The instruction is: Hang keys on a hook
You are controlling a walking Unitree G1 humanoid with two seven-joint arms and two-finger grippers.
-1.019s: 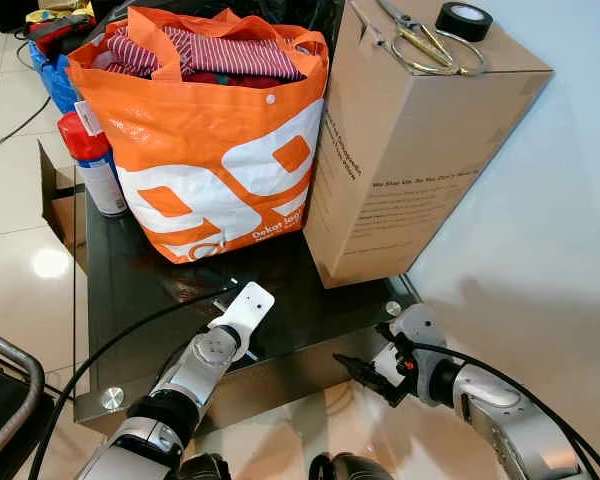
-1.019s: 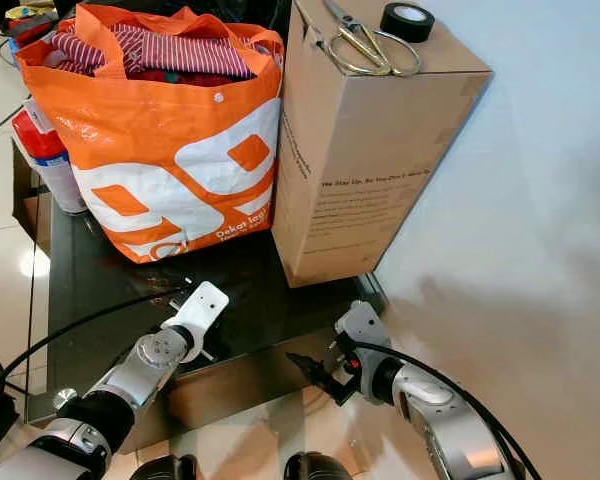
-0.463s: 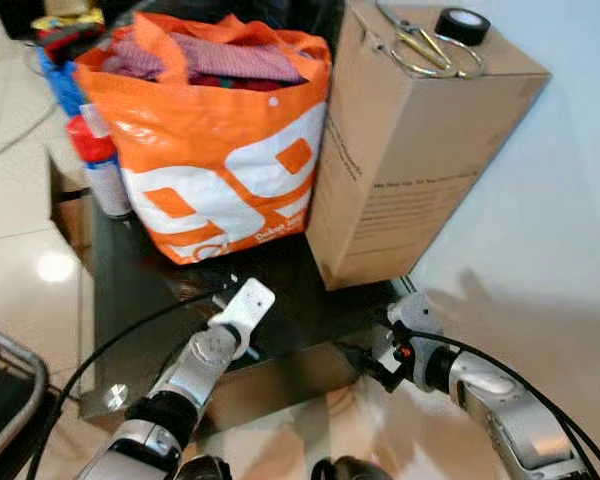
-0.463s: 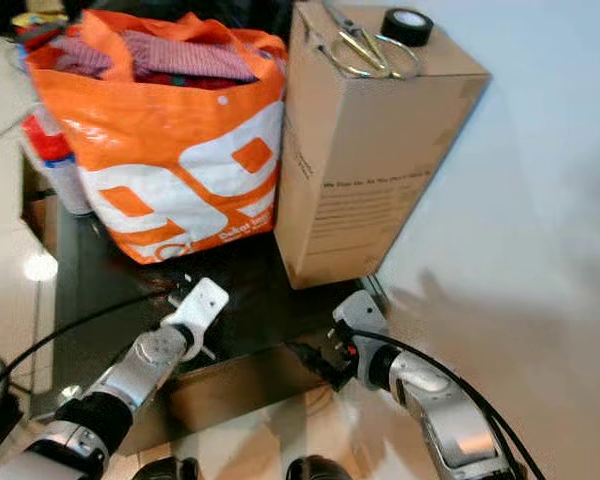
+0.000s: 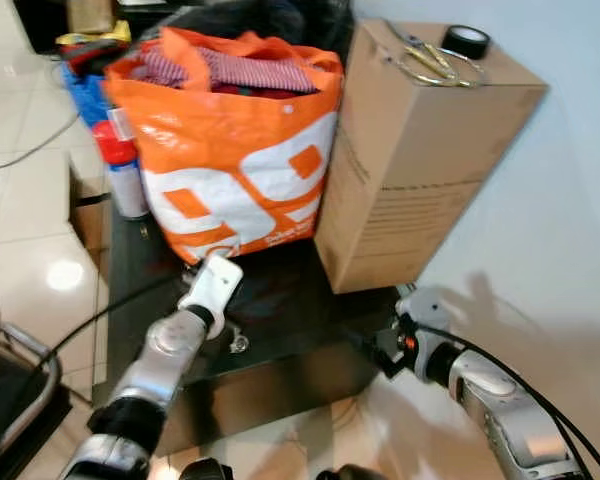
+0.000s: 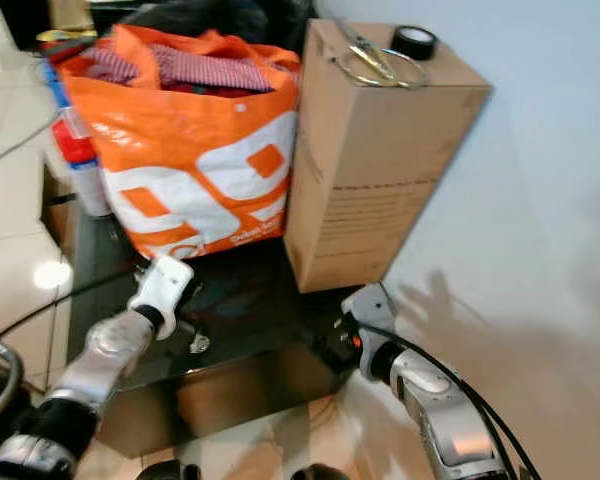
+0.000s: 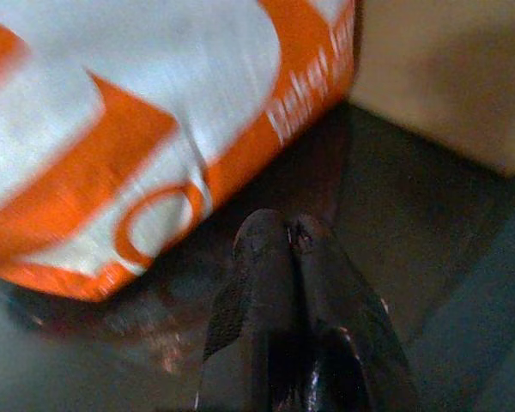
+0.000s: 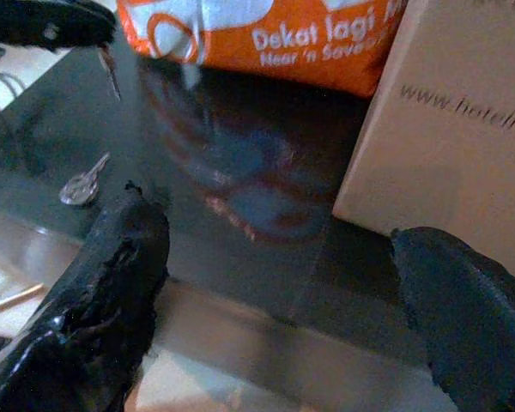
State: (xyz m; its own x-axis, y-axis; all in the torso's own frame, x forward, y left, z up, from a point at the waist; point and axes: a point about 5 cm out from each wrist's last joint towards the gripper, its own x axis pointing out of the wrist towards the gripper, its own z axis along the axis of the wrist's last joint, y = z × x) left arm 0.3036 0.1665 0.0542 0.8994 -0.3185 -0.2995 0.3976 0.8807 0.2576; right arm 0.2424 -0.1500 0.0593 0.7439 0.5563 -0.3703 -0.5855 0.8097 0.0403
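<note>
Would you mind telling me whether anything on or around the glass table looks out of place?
Yes: a pair of scissors and a roll of black tape sit loose on top of the tall cardboard box, and a single key lies flat on the dark glass table, near its front edge.

A small silver key (image 8: pixel 84 184) lies flat on the dark glass table (image 5: pixel 280 310), near the table's front edge and out in front of the orange shopping bag (image 5: pixel 235 150). In the right wrist view its round head sits close to the table edge, and its blade points away from that edge, toward the bag. From the head cameras it shows as a small pale glint (image 5: pixel 239 344) on the glass. A second thin metal piece, which looks like another key (image 8: pixel 110 75), hangs blade-down from the left gripper (image 8: pixel 47 21) above the table; blur keeps its shape uncertain. It hangs apart from the first one.
</note>
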